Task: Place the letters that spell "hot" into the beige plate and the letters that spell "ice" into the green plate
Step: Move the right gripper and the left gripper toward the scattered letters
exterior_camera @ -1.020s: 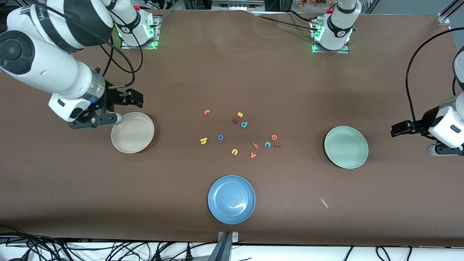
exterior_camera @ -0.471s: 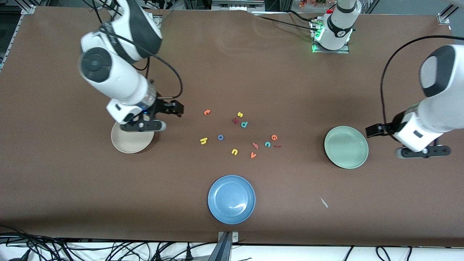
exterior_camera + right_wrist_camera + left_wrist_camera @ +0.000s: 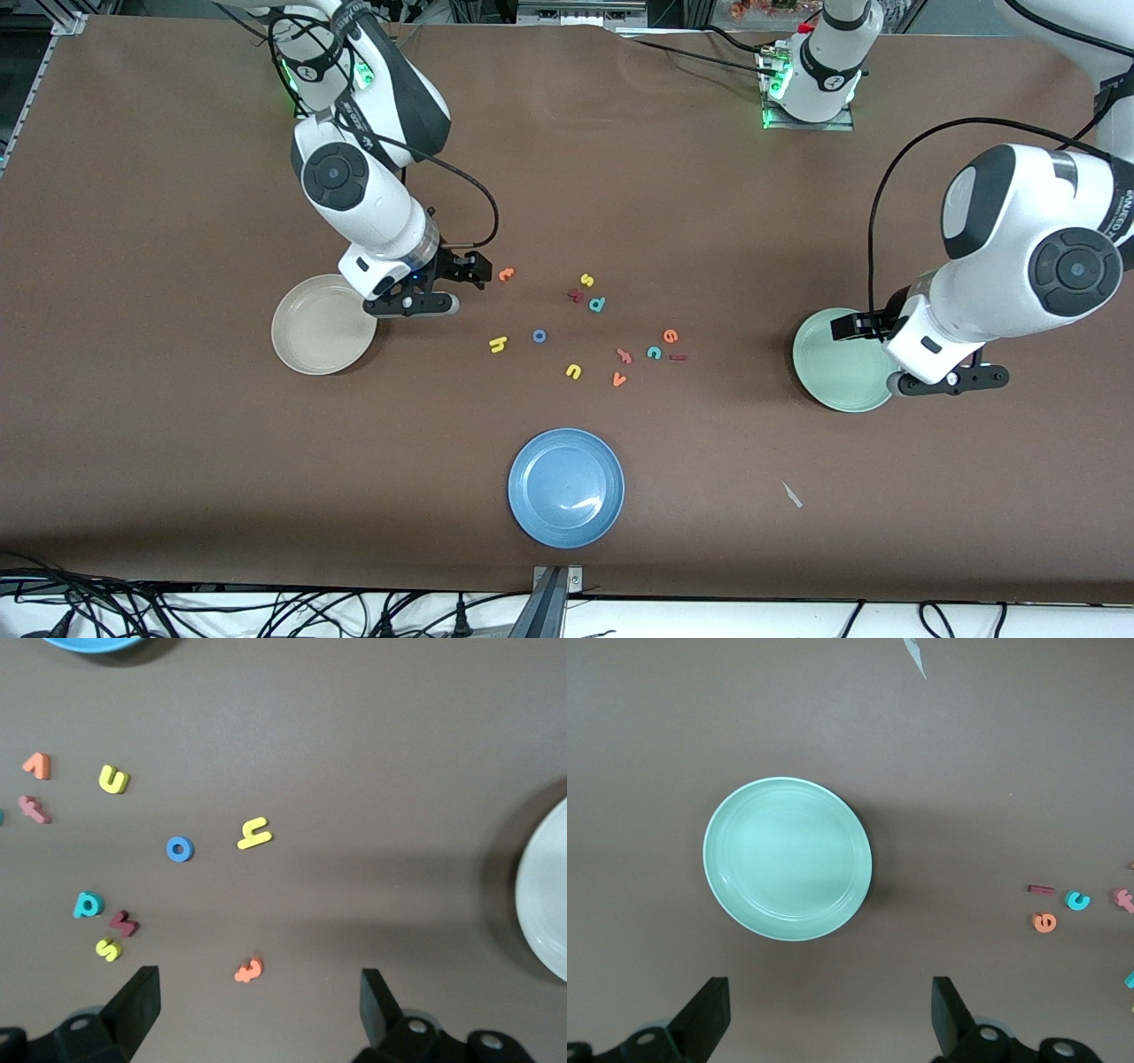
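1. Brown table [image 3: 709, 221], seen from above; two arm bases along its far edge.
2. Right gripper [image 3: 474, 270]: fingers spread wide, holding nothing, over bare table between the beige plate [image 3: 301, 341] and the orange t [image 3: 506, 274].
3. Left gripper [image 3: 849, 326]: fingers spread wide, empty, over the rim of the green plate [image 3: 828, 363] at the left arm's end of the table.
4. Both plates: nothing in them.
5. Yellow h [image 3: 498, 344] with blue o [image 3: 539, 336] just beside it, both nearer the front camera than the t.
6. Orange e [image 3: 671, 336], teal c [image 3: 654, 353] and dark red i [image 3: 678, 357]: close together, toward the green plate.
7. Other letters among them: yellow s [image 3: 586, 280], teal p [image 3: 597, 304], dark red k [image 3: 576, 295], yellow u [image 3: 573, 371], orange v [image 3: 618, 379], pink f [image 3: 625, 355].
8. Blue plate [image 3: 532, 518]: nearest the front camera, nothing in it.
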Controlling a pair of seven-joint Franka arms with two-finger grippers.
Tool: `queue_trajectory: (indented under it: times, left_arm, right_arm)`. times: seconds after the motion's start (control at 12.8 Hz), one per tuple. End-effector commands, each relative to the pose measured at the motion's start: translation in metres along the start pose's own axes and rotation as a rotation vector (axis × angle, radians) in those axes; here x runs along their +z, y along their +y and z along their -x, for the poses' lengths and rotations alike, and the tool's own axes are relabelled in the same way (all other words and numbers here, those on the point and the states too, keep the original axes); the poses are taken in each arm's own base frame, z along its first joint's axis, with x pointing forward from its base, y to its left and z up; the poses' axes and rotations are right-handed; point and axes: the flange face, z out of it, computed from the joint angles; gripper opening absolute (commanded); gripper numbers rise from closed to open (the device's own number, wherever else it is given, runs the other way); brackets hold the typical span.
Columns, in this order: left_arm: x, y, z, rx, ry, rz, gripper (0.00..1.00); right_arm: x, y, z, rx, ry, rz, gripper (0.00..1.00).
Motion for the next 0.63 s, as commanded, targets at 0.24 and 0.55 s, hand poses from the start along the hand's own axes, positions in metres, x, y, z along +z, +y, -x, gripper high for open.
queue_trajectory:
  times: [0.24, 0.55]
  left_arm:
    - [0.033, 0.042, -0.012, -0.106, -0.016, 0.118, 1.0]
    - [0.078, 0.082, 0.005, -0.112, -0.046, 0.105, 1.0]
  right_arm:
    - [0.086, -0.031, -0.014, 0.015, 0.033, 0.046, 1.0]
    - [0.112, -0.038, -0.04, 0.017, 0.053, 0.066, 1.0]
